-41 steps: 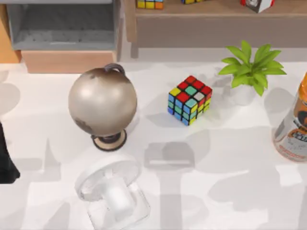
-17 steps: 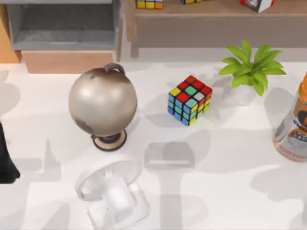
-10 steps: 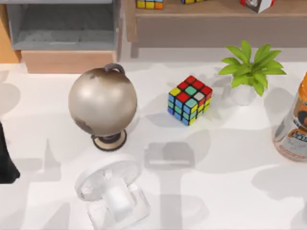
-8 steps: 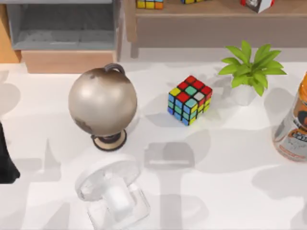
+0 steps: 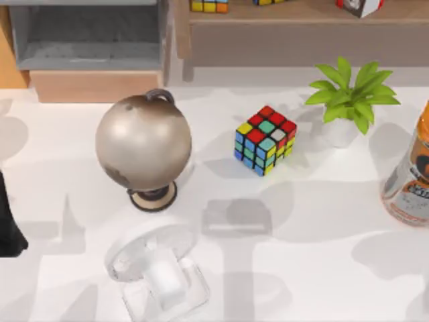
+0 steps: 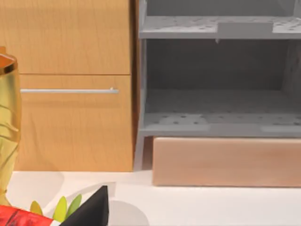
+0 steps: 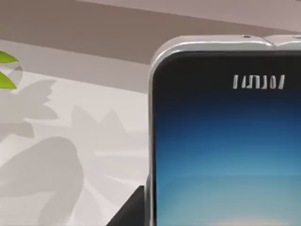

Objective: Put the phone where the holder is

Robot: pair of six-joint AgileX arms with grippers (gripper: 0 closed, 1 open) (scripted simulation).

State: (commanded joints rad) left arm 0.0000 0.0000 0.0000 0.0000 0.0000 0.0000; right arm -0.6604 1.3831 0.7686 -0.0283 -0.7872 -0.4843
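Right gripper (image 7: 216,221): clenched on the phone, by my reading; a dark finger (image 7: 128,212) lies against its edge.
Phone (image 7: 225,141): in the gripper, screen toward the wrist camera, lifted off the table (image 7: 70,141) – carried, not yet placed.
Holder (image 5: 157,275): vacant, well apart from the gripper, likely off to its left; round back raised to take the phone.
Globe (image 5: 143,142): just beyond the holder – a hazard to a wide approach.
Cube (image 5: 265,139): farther back, off the likely path.
Left gripper (image 6: 89,214): parked by the table's left edge; grip cannot be told.
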